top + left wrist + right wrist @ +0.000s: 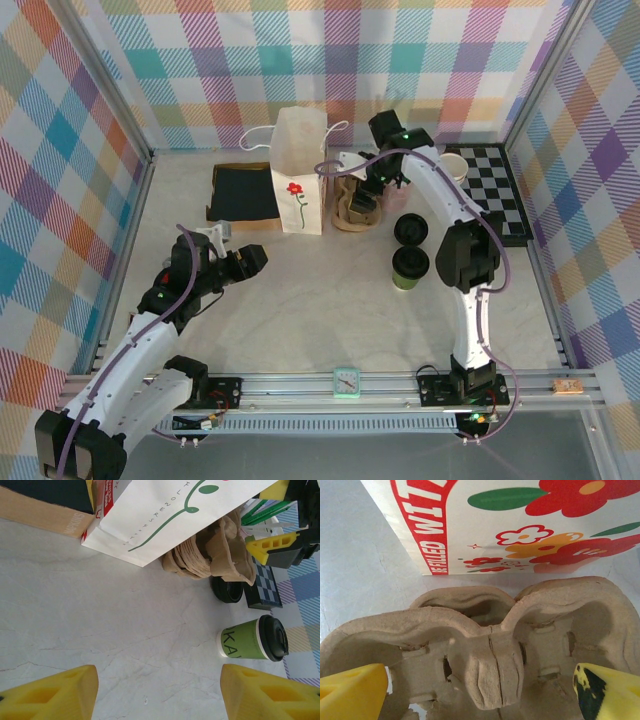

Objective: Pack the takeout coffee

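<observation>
Closest in the top view, a small mint clock (pixel 346 382) sits on the near rail between the two arm bases. Over bare table (pixel 300 310) at the near left hovers the left gripper (pixel 254 259), its jaws apart and holding nothing. The takeout coffee (pixel 410 266) stands upright right of centre, well apart from that gripper, with a loose black lid (pixel 411 229) just beyond it. Farther back the white paper bag (pixel 300 180) stands upright, and a stack of pulp cup carriers (pixel 352 214) sits just to its right. The right gripper (pixel 368 198) hangs over that stack. A checkered board (pixel 495 195) lies at the far right, with a lidless cup (pixel 455 167) at its far left corner.

From the left wrist, two yellow fingertips (pixel 55 692) stand wide apart over bare table. The lidded coffee stands ahead to the right, clear of the bag and carriers.

From the right wrist, yellow fingertips (pixel 350 692) stand wide apart at either side of the top carrier, with the bag's printed side just behind it. Whether they touch the pulp I cannot tell.
</observation>
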Action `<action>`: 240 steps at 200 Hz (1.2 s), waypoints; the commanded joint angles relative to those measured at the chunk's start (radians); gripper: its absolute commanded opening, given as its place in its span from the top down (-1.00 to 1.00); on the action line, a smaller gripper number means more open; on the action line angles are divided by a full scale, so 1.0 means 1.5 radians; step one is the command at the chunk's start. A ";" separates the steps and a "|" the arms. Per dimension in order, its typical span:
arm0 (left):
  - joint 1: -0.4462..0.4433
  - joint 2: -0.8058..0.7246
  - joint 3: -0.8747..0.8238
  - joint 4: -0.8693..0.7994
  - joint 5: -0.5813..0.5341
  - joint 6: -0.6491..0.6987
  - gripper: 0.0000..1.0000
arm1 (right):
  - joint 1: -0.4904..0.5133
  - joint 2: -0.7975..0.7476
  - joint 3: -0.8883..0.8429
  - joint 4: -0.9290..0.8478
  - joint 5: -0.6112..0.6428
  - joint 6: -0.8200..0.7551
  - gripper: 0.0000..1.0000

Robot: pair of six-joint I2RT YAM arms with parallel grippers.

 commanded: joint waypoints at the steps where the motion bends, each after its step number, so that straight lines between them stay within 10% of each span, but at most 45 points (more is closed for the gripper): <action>1: 0.008 -0.004 0.017 -0.004 -0.009 0.010 -0.31 | -0.007 0.010 0.024 -0.019 -0.025 -0.022 -0.89; 240: 0.008 0.035 0.019 0.012 -0.014 0.013 -0.30 | -0.021 0.086 0.036 -0.001 0.000 -0.023 -0.63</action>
